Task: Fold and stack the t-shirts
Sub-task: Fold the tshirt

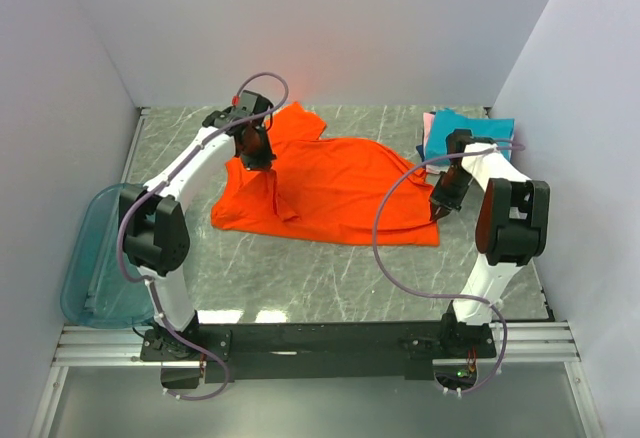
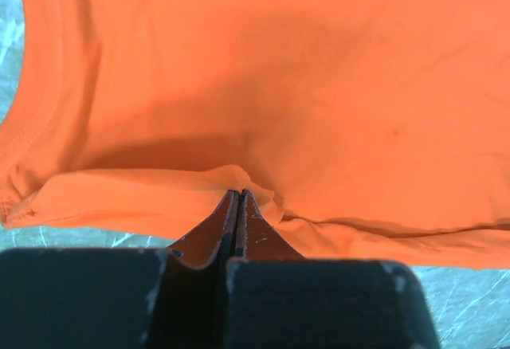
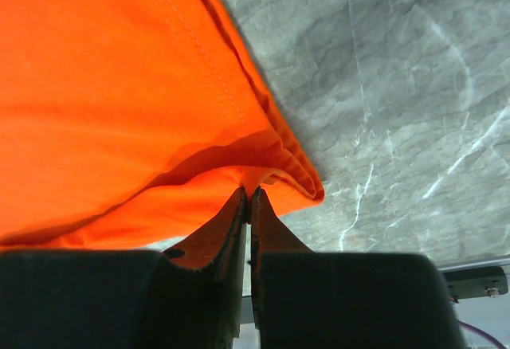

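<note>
Room: plain pale walls (image 1: 300, 18) close in a grey marbled bench (image 1: 330, 278), with both arms reaching out from its near edge.
Orange shirt (image 1: 340, 183): lies spread across the middle of the bench. One short sleeve points to the far side, and a wrinkled ridge runs down its left part.
Left hand (image 1: 262, 166): raised above the shirt's far left part, just beside the sleeve. Its fingers are pressed together, with a small fold of orange cloth pinched between the tips.
Right hand (image 1: 440, 210): at the shirt's near right corner. Its fingers are clamped tight on the stitched hem, and bare bench shows just beyond the corner.
Folded shirts (image 1: 478, 128): a small stack in the far right corner of the bench, behind the right arm. A teal one lies on top and a pink edge shows on the stack's left side. I cannot tell whether the stack touches the orange shirt.
Bin (image 1: 95, 258): translucent blue-green plastic, at the bench's left edge beside the left arm, well apart from the shirt.
</note>
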### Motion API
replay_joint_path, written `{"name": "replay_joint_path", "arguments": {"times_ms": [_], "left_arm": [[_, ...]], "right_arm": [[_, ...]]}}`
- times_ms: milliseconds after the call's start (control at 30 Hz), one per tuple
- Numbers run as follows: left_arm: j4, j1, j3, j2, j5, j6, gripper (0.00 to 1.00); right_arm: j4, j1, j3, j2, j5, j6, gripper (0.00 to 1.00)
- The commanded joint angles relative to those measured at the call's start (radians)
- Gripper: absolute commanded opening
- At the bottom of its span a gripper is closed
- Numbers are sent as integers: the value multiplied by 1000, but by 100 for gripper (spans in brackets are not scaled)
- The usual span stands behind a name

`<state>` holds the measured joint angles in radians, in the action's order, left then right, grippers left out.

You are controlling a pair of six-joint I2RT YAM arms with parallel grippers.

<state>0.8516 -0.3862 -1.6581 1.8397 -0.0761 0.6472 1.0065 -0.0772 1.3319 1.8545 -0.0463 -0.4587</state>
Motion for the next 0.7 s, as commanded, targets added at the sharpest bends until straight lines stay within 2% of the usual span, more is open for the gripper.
{"name": "replay_joint_path", "arguments": {"times_ms": [0,467,667], "left_arm": [[-6,18,-58,-7,-17,-14,0],[-78,72,20,-121,-50,23,0],[-92,84,6,-106,-24,23,0]], "right_arm": [[24,-13,56,9,0,14,0],[53,-29,127,32,5,25,0],[60,-39,153,61,11,35,0]]}}
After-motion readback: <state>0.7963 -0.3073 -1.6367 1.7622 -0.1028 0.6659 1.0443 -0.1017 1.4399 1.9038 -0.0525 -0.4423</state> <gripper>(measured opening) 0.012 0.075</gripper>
